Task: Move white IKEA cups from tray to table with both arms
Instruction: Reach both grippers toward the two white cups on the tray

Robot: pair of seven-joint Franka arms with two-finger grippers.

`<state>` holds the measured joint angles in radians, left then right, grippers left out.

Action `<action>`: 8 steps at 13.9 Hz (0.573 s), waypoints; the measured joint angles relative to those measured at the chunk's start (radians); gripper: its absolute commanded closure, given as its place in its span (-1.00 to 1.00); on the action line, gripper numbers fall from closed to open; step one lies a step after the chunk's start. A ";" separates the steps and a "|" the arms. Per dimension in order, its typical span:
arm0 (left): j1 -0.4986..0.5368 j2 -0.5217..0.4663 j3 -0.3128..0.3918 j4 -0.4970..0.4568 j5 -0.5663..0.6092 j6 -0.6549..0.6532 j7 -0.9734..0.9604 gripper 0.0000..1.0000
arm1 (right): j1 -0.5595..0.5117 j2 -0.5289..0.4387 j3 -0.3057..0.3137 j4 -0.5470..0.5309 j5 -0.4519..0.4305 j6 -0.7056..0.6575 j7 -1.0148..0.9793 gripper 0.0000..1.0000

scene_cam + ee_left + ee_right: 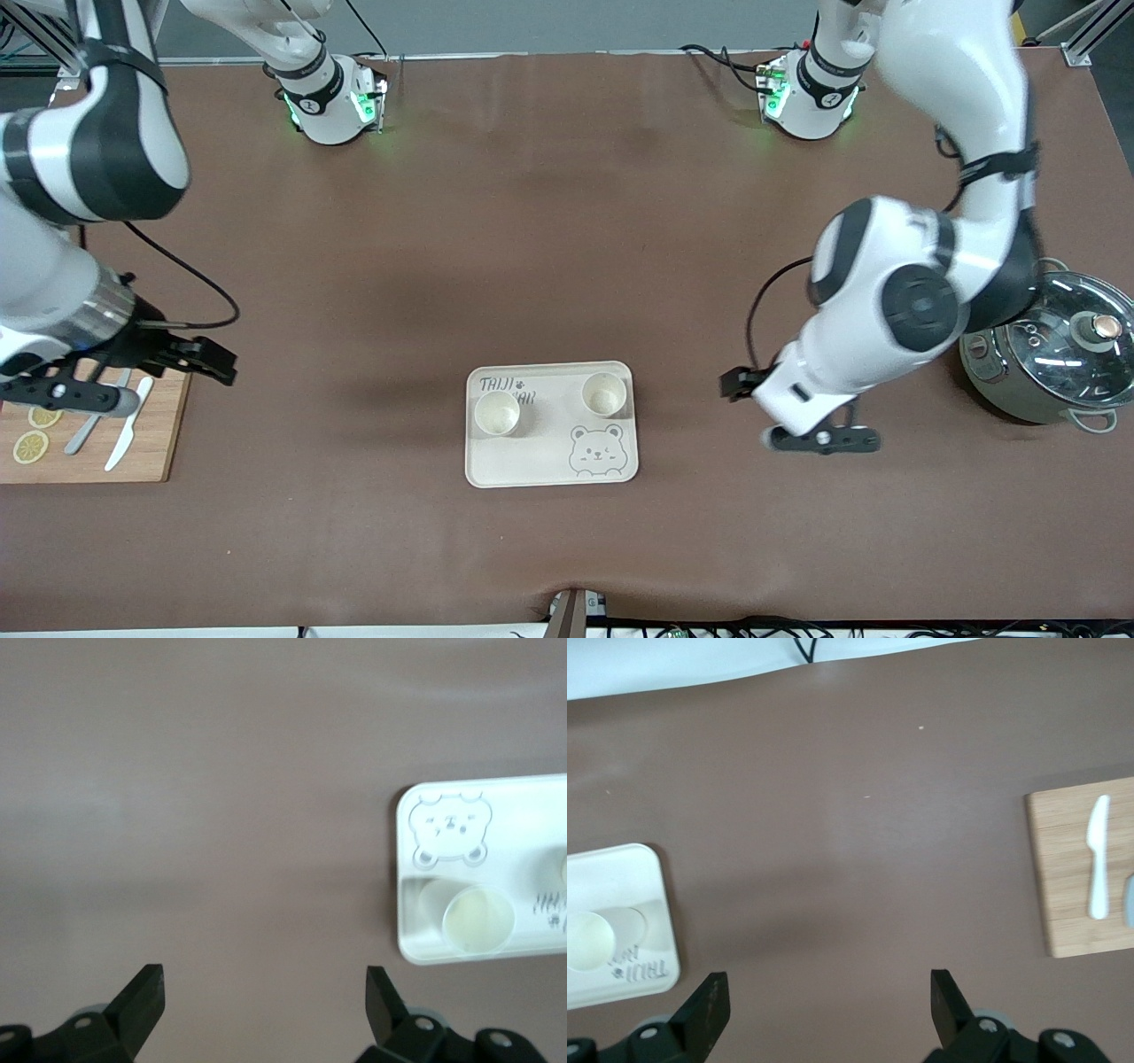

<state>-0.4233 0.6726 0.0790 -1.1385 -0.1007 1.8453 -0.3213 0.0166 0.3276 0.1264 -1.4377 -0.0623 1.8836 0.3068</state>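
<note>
Brown mat [549, 230] covers the whole table, faint creases and darker patches across it; grey floor strip and alu frame bits along the edge where the arm bases stand, cables trailing from both bases, green LEDs lit on each. Cream tray [532, 465] w/ bear drawing sits mid-table toward the front camera. Both cups are on it, upright, in the half farther from the camera: cup 1 [497, 414] toward the right arm's end, cup 2 [604, 394] toward the left arm's end, apart from each other, neither touched by a gripper. Left gripper [824, 439] hangs over bare mat between tray and pot, fingers [142, 997] spread wide, nothing between them. Right gripper [75, 396] is over bare mat between tray and the wood board [142, 447] at the right arm's end, fingers [709, 1005] also wide apart, empty. On the board: lemon slices [31, 446], white knife [128, 436], a metal utensil [93, 425] beside it. Steel pot [1045, 359] w/ glass lid sits at the left arm's end, partly under that arm's elbow. Left wrist view shows tray corner, bear and one cup [477, 920]; right wrist view shows tray edge, the other cup [586, 939], and board.
</note>
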 measured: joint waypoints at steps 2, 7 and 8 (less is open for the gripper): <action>-0.072 0.058 0.021 0.006 0.000 0.043 -0.066 -1.00 | 0.042 0.026 0.001 0.000 0.000 0.040 0.093 -1.00; -0.136 0.112 0.028 0.000 0.000 0.051 -0.106 -1.00 | 0.111 0.097 0.002 0.000 0.000 0.148 0.200 -1.00; -0.142 0.115 0.028 -0.011 0.000 0.066 -0.109 -1.00 | 0.119 0.114 0.003 0.000 0.001 0.168 0.220 -1.00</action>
<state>-0.5654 0.7875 0.1072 -1.1498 -0.1005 1.9113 -0.4307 0.1356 0.4416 0.1289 -1.4379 -0.0612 2.0514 0.5271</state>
